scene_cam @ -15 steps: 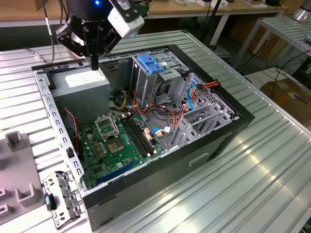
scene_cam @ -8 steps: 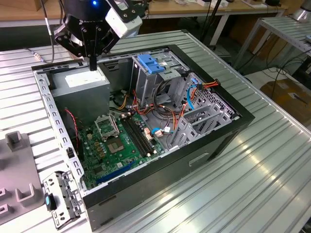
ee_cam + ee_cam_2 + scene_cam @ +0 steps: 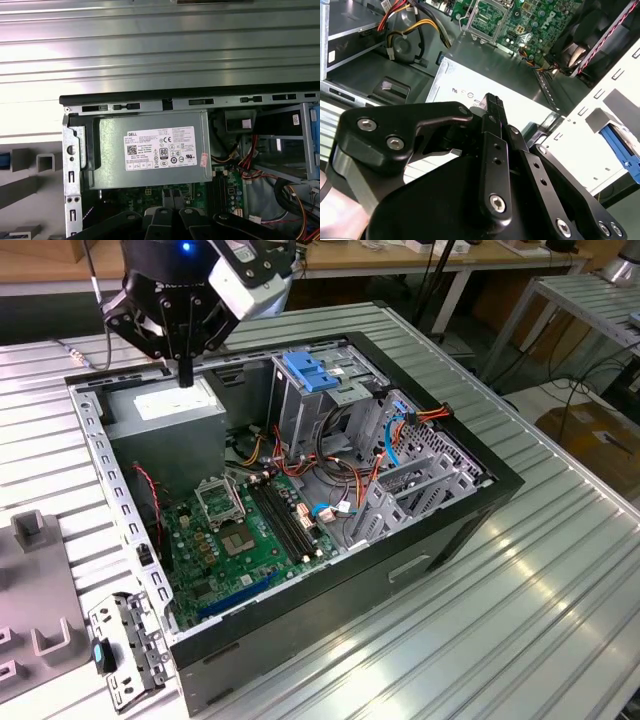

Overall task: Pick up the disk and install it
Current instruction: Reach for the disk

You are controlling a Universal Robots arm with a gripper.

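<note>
My gripper (image 3: pixel 185 373) hangs over the back left corner of the open computer case (image 3: pixel 400 570), just above the grey power supply box (image 3: pixel 165 408) with its white sticker. Its black fingers (image 3: pixel 492 104) are pressed together and hold nothing. In the first wrist view the power supply (image 3: pixel 155 150) lies directly below me. A blue plastic carrier (image 3: pixel 313 371) sits in the top of the metal drive cage (image 3: pixel 300 415). I cannot tell whether the disk lies inside it, since no label shows.
The green motherboard (image 3: pixel 245 530) and bundles of coloured cables (image 3: pixel 340 475) cover the case floor. A grey fixture (image 3: pixel 30 630) and a metal bracket with a blue latch (image 3: pixel 125 650) lie to the exterior view's left of the case, on the ribbed metal table (image 3: pixel 560 570).
</note>
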